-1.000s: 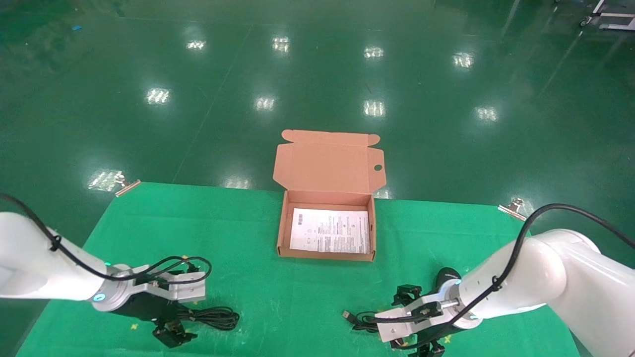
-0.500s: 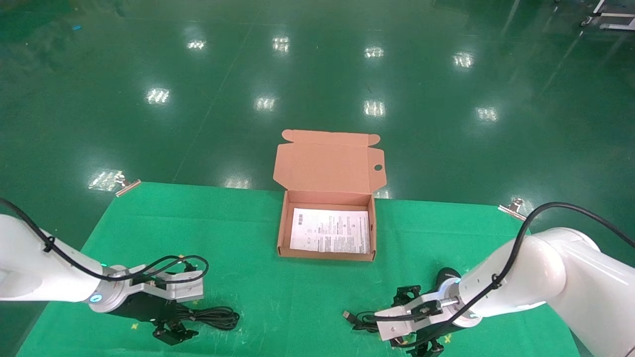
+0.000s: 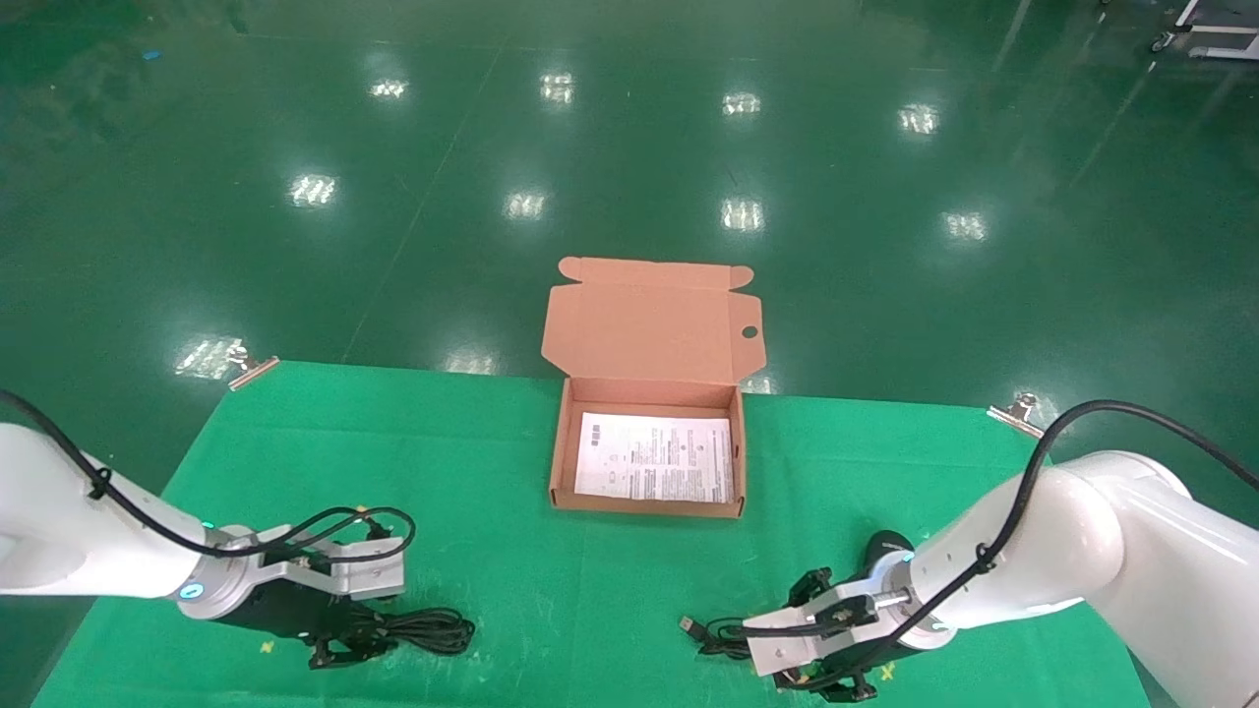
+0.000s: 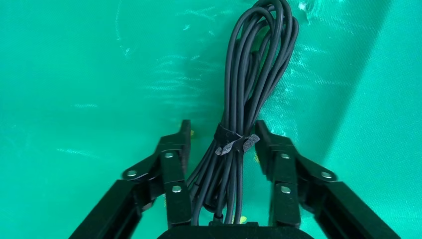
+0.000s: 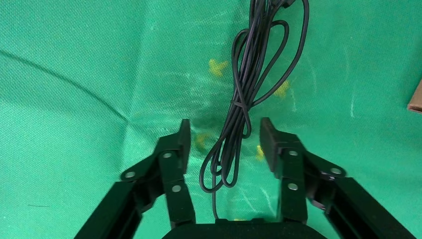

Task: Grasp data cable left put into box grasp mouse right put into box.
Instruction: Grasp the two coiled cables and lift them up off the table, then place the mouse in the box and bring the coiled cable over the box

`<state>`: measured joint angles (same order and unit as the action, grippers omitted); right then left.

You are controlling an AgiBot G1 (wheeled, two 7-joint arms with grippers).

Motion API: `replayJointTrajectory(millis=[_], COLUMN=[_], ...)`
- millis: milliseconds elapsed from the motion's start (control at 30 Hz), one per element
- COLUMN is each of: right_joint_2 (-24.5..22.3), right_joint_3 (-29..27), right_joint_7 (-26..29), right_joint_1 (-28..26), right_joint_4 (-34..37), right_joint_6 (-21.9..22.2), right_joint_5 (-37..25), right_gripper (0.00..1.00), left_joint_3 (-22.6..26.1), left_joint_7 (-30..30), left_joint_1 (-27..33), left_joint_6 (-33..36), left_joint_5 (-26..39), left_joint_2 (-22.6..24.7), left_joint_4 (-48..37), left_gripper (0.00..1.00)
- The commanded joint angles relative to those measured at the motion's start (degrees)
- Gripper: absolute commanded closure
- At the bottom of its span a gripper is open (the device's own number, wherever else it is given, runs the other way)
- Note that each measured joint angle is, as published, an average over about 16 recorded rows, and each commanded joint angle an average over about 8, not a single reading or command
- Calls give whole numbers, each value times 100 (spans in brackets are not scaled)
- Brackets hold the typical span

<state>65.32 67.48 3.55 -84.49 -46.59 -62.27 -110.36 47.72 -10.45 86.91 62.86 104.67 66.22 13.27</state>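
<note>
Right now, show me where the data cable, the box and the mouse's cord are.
data cable (image 4: 249, 84): left wrist view, on the bundled strands above the strap.
box (image 3: 649, 334): head view, on the inside of the open lid.
mouse's cord (image 5: 239, 107): right wrist view, on the tied waist of the cord loops.

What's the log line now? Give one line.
left end effector: open, straddling data cable | right end effector: open, straddling mouse cord | box: open
</note>
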Motion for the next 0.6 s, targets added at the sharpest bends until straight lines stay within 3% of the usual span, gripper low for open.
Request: replayJointTrajectory(millis=[33,600], right_joint_2=[-1,-58], right_joint_3=[1,-19], right_joint_7=[1,40], right_joint_1=[-1,-35], right_joint_4=[-3,-43], right_joint_6=[-1,-26], right_joint_5=[0,16], right_gripper=[100,100], left_joint_3=[2,4], left_joint_7=[1,-11], left_joint_1=[0,4], left_joint_6=[1,11], left_joint_5=[2,2], left_joint_2=[1,-10], left_joint_4=[4,23], left_gripper=[100,100])
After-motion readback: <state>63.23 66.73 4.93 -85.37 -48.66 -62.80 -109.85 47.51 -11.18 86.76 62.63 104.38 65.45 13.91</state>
